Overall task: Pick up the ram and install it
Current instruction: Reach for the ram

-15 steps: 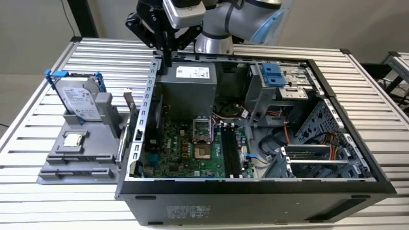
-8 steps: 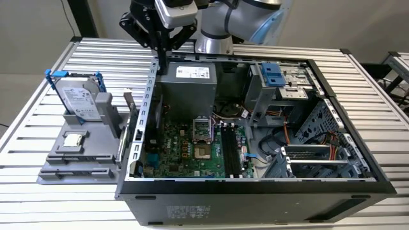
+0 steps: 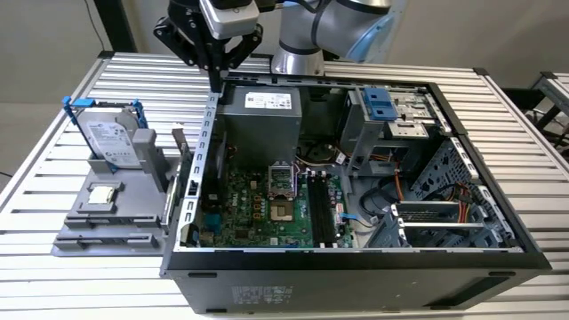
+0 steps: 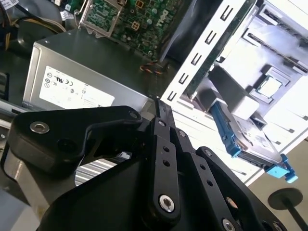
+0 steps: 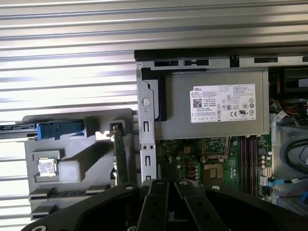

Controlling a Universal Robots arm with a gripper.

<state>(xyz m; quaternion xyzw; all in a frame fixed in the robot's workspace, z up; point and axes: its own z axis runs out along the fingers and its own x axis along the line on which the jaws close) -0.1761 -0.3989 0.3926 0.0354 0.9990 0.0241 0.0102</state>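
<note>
The ram (image 5: 119, 155) is a thin green stick standing on edge in a grey holder (image 5: 72, 144), just outside the open computer case's side wall. It is also seen as a green strip (image 4: 216, 53) and a narrow sliver (image 3: 181, 152). My gripper (image 3: 216, 85) hangs above the case's back corner by the grey power supply (image 3: 258, 117), higher than the ram and apart from it. Its black fingers (image 5: 159, 192) meet at their tips with nothing between them; the gripper (image 4: 157, 102) looks the same in the second wrist view. The motherboard's long dark memory slots (image 3: 324, 210) lie inside the case.
The grey holder also carries a silver hard drive in a blue frame (image 3: 111, 137) and a small square silver chip (image 3: 102, 195). The case wall (image 3: 202, 153) rises between holder and motherboard (image 3: 258, 213). Drive cages and cables (image 3: 418, 193) crowd the exterior view's right. Everything rests on a slatted metal table (image 3: 53, 133).
</note>
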